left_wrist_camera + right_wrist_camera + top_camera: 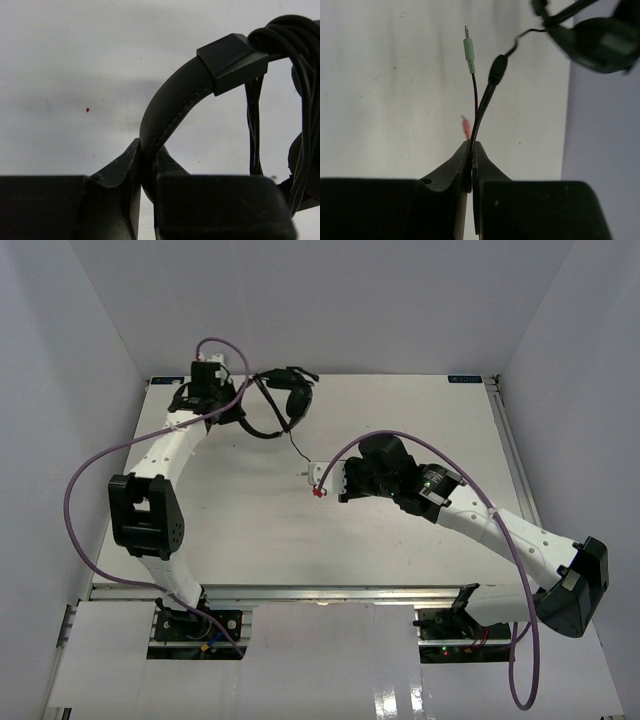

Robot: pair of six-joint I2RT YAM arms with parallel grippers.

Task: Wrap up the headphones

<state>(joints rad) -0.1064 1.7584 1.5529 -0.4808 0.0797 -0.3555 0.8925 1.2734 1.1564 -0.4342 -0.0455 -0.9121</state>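
Black headphones [285, 400] are held up over the far left corner of a white desk [420, 540]. The left gripper [145, 160], over that same corner, is clamped tight on their curved headband [170, 100]. Several loops of thin black cord [254, 125] hang bundled around the headband. The cord's free end runs toward the middle of the desk. There the right gripper [471, 152] pinches it, fingers pressed together on the strands. Just beyond those fingers, a green plug [469, 50] and a pink plug [466, 127] stick out over the desk surface.
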